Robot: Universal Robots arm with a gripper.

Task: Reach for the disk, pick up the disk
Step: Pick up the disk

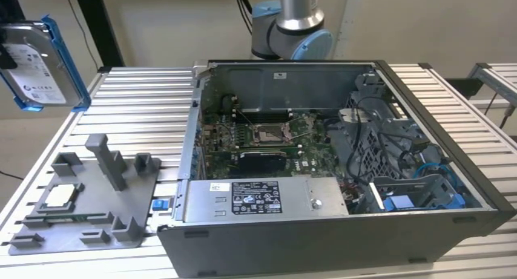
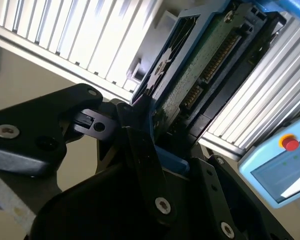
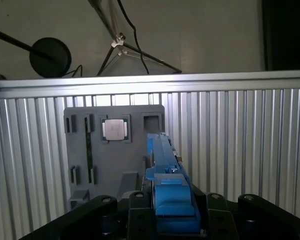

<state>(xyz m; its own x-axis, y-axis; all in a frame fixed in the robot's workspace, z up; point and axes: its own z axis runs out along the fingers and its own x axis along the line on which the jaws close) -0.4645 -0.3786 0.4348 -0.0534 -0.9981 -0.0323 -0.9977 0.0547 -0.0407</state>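
Ribbed silver table slats stretch out in front of a plain pale wall. On the table sits a big open computer case. Inside it are a green motherboard, a gray power box with a black and white sticker, and some blue cables. I cannot read the words on the sticker. Beside the case, at the exterior view's left, lies a gray tray with little pockets. One square pocket holds a small silver chip. The disk is held up in the air at the exterior view's left, well apart from the case. Its white label has dark print that I cannot read, and blue rails run along its edges. The gripper is squeezed tight on the disk, with its black fingers pressed on its flat faces. In the first wrist view the disk is seen edge on, above the tray. The second wrist view shows the disk's green board side with a row of plug pins. It also shows a pale blue box with a screen and a red button.
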